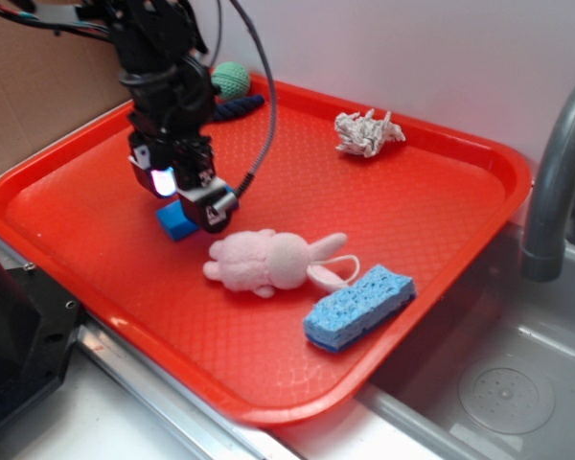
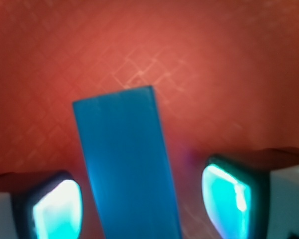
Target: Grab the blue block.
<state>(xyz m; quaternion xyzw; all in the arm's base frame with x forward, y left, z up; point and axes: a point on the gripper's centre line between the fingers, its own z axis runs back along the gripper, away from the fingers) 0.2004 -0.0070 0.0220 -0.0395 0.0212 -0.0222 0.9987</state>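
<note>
The blue block (image 1: 176, 220) lies on the red tray (image 1: 431, 192), left of the pink bunny. My gripper (image 1: 184, 190) hangs low right over it and hides most of it in the exterior view. In the wrist view the blue block (image 2: 127, 164) runs lengthwise up the middle between my two glowing fingertips (image 2: 57, 209), with a strip of red tray showing on each side. The jaws are open and straddle the block without touching it. My gripper (image 2: 142, 206) holds nothing.
A pink plush bunny (image 1: 268, 259) lies just right of the block, and a pale blue sponge (image 1: 359, 307) sits to its lower right, nearer the camera. A crumpled white cloth (image 1: 367, 132) and a green ball (image 1: 231, 80) are at the tray's back. A sink and grey faucet (image 1: 556, 182) are to the right.
</note>
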